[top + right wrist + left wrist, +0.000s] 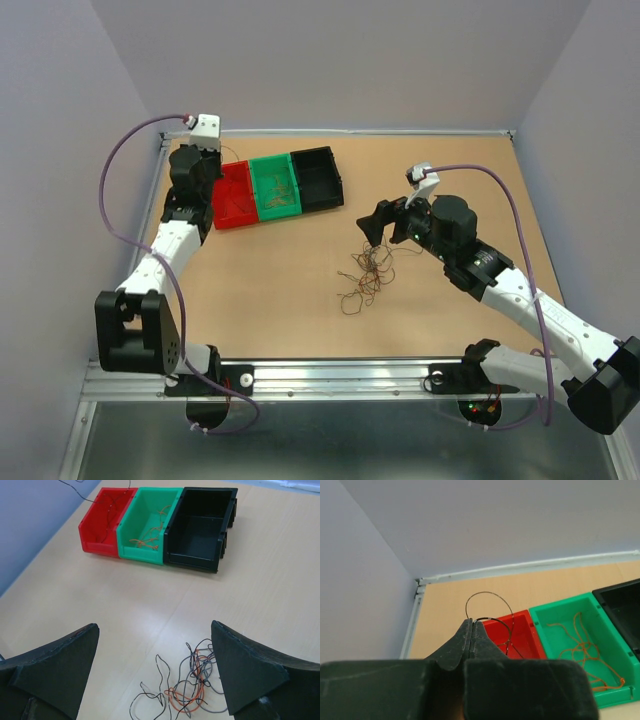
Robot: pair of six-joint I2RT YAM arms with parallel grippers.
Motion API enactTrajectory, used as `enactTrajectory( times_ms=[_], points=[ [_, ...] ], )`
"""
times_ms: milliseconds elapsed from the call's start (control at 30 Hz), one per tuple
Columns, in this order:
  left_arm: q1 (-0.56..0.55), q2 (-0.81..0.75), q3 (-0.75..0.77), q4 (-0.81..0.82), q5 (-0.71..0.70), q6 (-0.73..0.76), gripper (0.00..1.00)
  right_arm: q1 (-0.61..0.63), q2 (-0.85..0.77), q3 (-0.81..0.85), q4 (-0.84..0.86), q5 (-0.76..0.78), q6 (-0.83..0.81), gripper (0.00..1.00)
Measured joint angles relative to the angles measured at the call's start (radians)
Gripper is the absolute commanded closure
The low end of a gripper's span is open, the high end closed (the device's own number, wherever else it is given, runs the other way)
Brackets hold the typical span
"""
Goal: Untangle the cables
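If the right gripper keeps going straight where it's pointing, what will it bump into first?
Most likely the wall behind the bins, as the open right gripper points nearly level, high over the tangled cables. Depth is hard to judge, so it could touch the bins before that.

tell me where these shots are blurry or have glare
Left wrist: the black left gripper is soft near the lens, its shut tips sharp. Right wrist: pale sheen on the tan wooden tabletop. Top external: even light, no hard shadows; the thin tangled wires barely resolve.
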Motion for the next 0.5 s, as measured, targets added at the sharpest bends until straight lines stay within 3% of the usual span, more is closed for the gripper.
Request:
enactTrajectory(
  times_ms=[500],
  points=[
    [-0.018, 0.547, 0.264, -0.322, -0.174, 0.002, 1.00, 0.000, 0.000, 0.000, 0.000, -0.004, 0.001, 0.02]
  ],
)
